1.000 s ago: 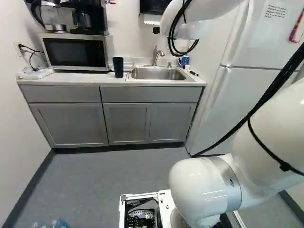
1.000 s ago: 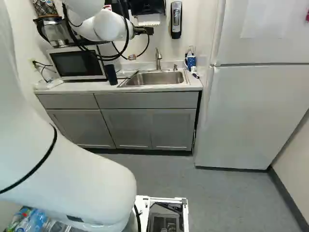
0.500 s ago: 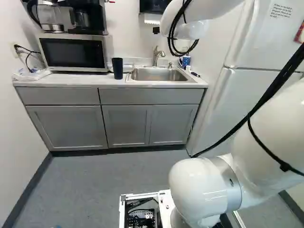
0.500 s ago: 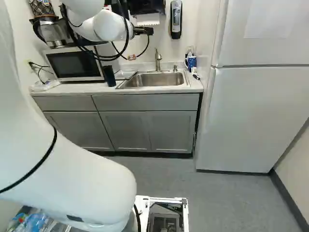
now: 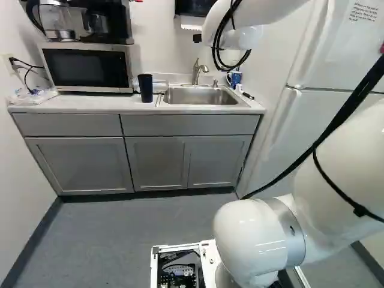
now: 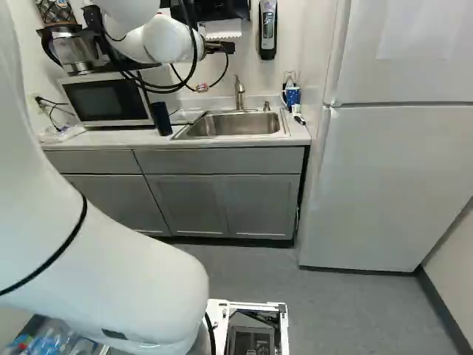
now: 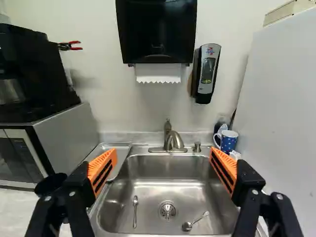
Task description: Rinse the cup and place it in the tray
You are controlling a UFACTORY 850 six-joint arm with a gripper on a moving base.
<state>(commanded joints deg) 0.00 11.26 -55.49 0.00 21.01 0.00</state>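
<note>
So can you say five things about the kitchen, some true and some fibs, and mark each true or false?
1. The gripper is open. True.
2. The dark cup stands in the sink. False: it stands on the counter, beside the sink.
3. A spoon lies in the sink. True.
4. The gripper holds the spotted mug. False: the mug stands between the sink and the fridge.
5. The coffee maker is on the microwave. True.

We see a tall, cylindrical near-black cup (image 5: 146,88), a flat, silvery metal tray (image 7: 120,160), a rectangular steel-grey sink (image 7: 165,190) and a white-handled blue mug with white spots (image 7: 228,141). Our slotted pads (image 7: 102,165) are vivid orange, the panelled cabinets (image 5: 78,162) plain grey.
</note>
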